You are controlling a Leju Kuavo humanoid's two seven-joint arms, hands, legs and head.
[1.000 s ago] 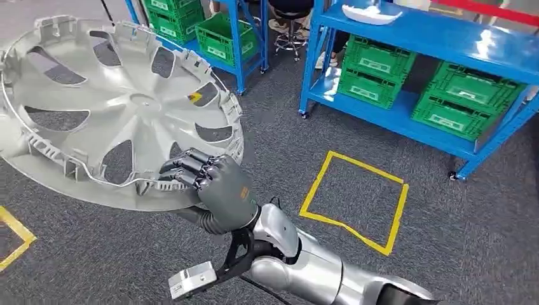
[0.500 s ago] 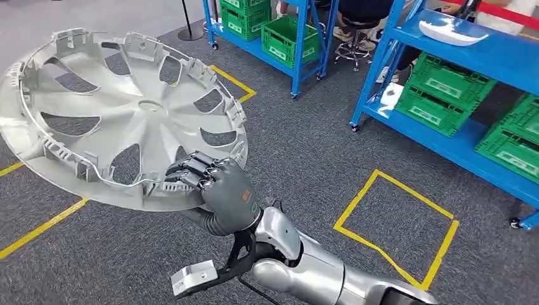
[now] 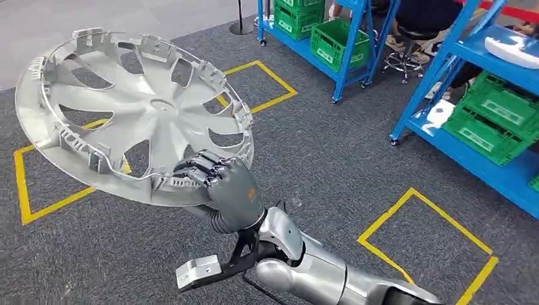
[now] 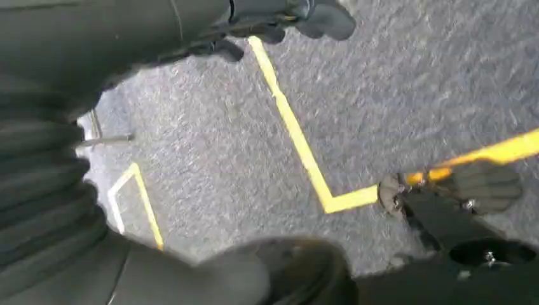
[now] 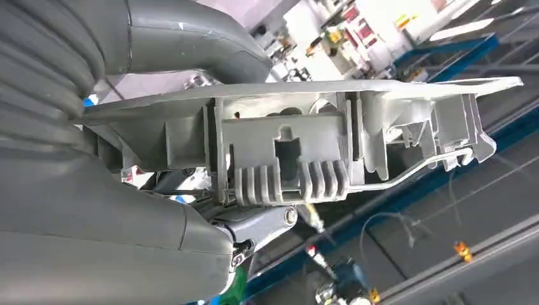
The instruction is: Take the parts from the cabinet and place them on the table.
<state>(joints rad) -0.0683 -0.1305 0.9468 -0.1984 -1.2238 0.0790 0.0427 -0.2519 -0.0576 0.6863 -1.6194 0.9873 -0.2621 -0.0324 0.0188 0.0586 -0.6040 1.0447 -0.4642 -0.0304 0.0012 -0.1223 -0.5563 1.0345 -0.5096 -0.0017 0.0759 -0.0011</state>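
A large silver wheel cover (image 3: pixel 136 114) with spoke openings and clips round its rim is held up over the floor, inner side up and tilted. My right hand (image 3: pixel 229 187) grips its near rim, fingers curled over the edge. In the right wrist view the clipped rim (image 5: pixel 299 152) sits between my thumb and the fingers of the right hand (image 5: pixel 159 38). My left hand (image 4: pixel 279 22) hangs above the grey carpet with nothing visibly in it; how its fingers lie is unclear.
Blue racks with green crates stand at the back (image 3: pixel 330 38) and at the right (image 3: pixel 496 114), where a white part (image 3: pixel 511 47) lies on the upper shelf. A person sits on a stool (image 3: pixel 407 60) behind. Yellow tape squares (image 3: pixel 426 248) mark the carpet.
The whole picture has shifted: racks and floor marks slid to the right, so the camera has turned. The wheel cover stays in my right hand's grip.
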